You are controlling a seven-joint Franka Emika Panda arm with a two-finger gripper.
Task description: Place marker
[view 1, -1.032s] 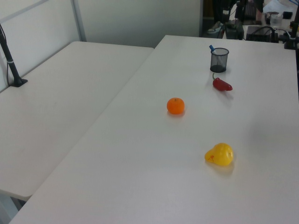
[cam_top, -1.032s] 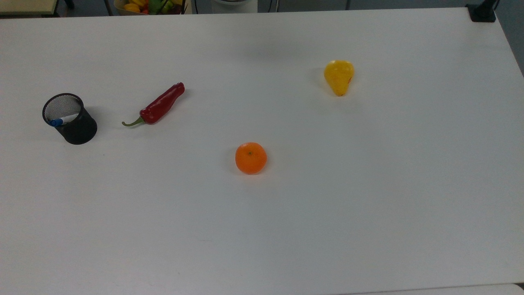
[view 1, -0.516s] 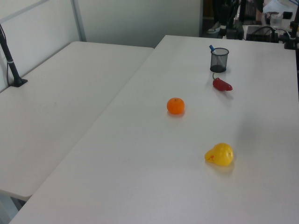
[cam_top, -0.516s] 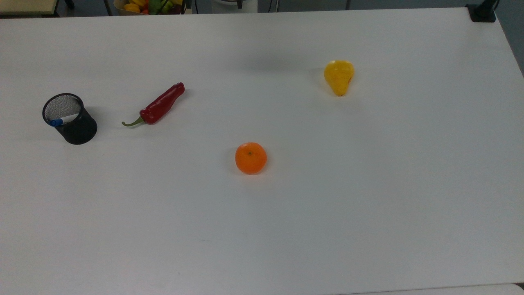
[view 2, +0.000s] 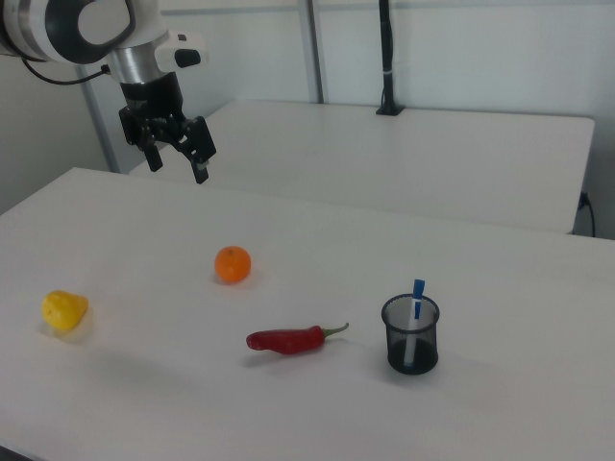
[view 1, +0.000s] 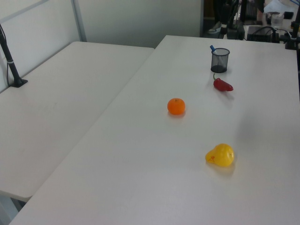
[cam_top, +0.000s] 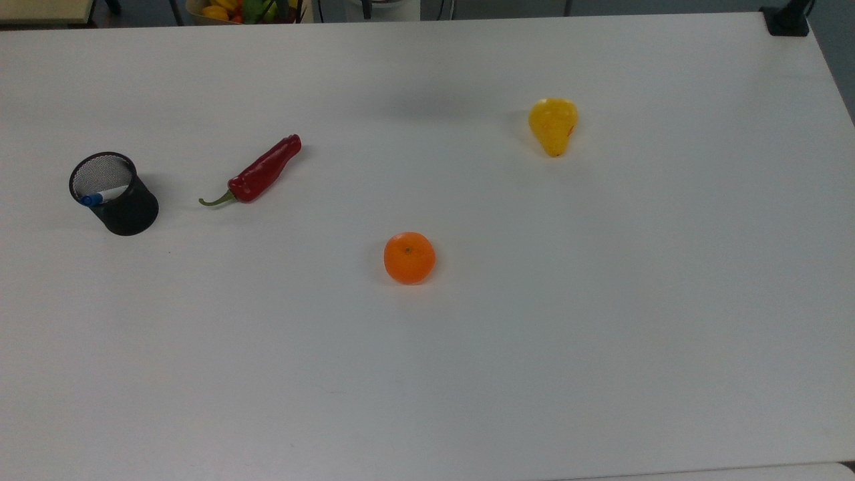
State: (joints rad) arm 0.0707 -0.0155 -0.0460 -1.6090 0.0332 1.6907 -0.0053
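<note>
The marker (view 2: 417,309) stands inside the black mesh cup (view 2: 410,334), its long axis close to upright and leaning against the cup's rim, blue cap end poking up above the rim (in the top view the cap (cam_top: 90,199) rests at the rim's near-left edge, white barrel slanting down into the cup (cam_top: 115,194)); the gripper (view 2: 177,157) hangs in the air well apart from the cup, far toward the right view's upper left, fingers spread apart and holding nothing; the red chilli (view 2: 288,339) lies just beside the cup on the right view's left, the orange (view 2: 232,264) beyond it, the yellow pear (view 2: 63,310) farthest from the cup; all rest on the white table (view 2: 500,403).
</note>
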